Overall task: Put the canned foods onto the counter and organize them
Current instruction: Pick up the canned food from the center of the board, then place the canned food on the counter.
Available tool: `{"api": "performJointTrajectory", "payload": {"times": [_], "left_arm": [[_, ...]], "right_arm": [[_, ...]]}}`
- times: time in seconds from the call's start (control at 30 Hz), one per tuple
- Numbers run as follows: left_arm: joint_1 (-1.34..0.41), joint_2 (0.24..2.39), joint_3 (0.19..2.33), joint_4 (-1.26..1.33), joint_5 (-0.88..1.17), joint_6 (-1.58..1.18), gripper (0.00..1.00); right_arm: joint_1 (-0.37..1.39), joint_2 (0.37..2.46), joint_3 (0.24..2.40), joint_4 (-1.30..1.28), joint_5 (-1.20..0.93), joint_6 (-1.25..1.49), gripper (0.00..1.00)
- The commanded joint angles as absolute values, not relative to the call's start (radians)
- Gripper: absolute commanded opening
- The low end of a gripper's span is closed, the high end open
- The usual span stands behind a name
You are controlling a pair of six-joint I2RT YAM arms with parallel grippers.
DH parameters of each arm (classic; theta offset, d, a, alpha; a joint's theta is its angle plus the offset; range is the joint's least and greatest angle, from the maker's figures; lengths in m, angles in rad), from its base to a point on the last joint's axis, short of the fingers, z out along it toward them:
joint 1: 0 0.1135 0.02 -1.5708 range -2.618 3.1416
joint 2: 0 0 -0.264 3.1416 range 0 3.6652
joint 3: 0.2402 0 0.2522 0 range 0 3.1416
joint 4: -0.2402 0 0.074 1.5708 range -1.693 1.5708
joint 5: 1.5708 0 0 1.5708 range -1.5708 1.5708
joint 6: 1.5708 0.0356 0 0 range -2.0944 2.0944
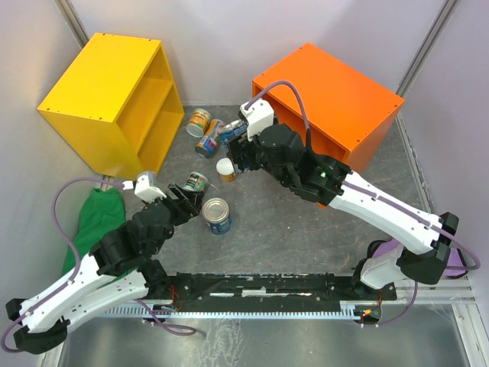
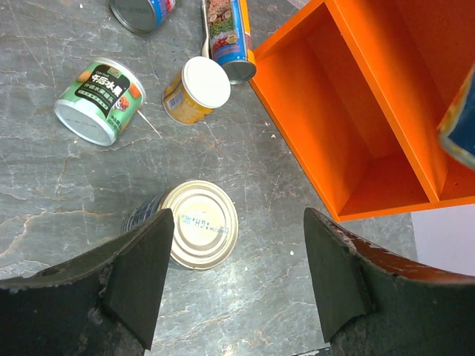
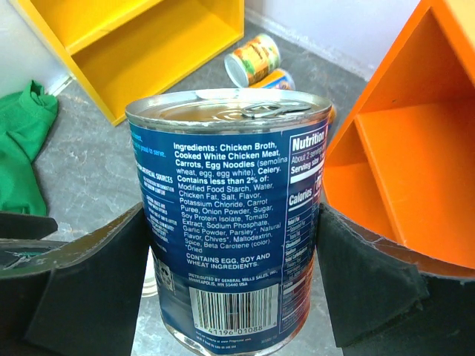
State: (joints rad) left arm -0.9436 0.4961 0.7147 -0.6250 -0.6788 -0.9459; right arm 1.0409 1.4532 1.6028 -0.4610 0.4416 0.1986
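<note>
My right gripper (image 3: 231, 248) is shut on a blue-labelled, silver-topped can (image 3: 230, 215), held upright above the floor beside the orange counter (image 1: 336, 103); from above, this can (image 1: 233, 131) hangs near the counter's left corner. A second blue tin (image 1: 218, 215) stands upright in front of my open left gripper (image 2: 237, 248), its silver top (image 2: 199, 222) just beside the left finger (image 2: 137, 274). A green-labelled can (image 2: 100, 100) lies on its side. A yellow white-lidded can (image 2: 197, 89) stands upright. A slim can (image 2: 228, 37) and a short one (image 1: 199, 121) lie further back.
The yellow cabinet (image 1: 114, 95) stands at the back left with its open side towards the cans. A green cloth (image 1: 95, 218) lies on the floor by my left arm. The orange counter's open shelves (image 2: 356, 119) face the cans.
</note>
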Motion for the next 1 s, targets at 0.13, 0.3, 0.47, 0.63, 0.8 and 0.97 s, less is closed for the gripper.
{"api": "performJointTrajectory", "payload": {"times": [0.13,0.3,0.47,0.63,0.8,0.97], "left_arm": [[-0.939,0.549,0.792,-0.571,-0.692,-0.860,0.78],[-0.940,0.579,0.817,-0.560,-0.691,-0.839,0.78],[-0.939,0.617,0.840,-0.541,-0.683,-0.816,0.78],[-0.940,0.655,0.857,-0.516,-0.670,-0.797,0.78],[-0.940,0.691,0.875,-0.501,-0.664,-0.783,0.78],[-0.940,0.717,0.888,-0.487,-0.659,-0.771,0.78]], "right_arm": [[1.044,1.325,1.729,-0.197,0.501,0.085,0.30],[1.044,1.288,1.729,-0.158,0.510,0.054,0.30],[1.044,1.242,1.720,-0.113,0.531,0.012,0.30],[1.043,1.189,1.703,-0.049,0.571,-0.053,0.29],[1.043,1.143,1.656,0.048,0.631,-0.161,0.29],[1.016,1.111,1.617,0.132,0.662,-0.258,0.29]]}}
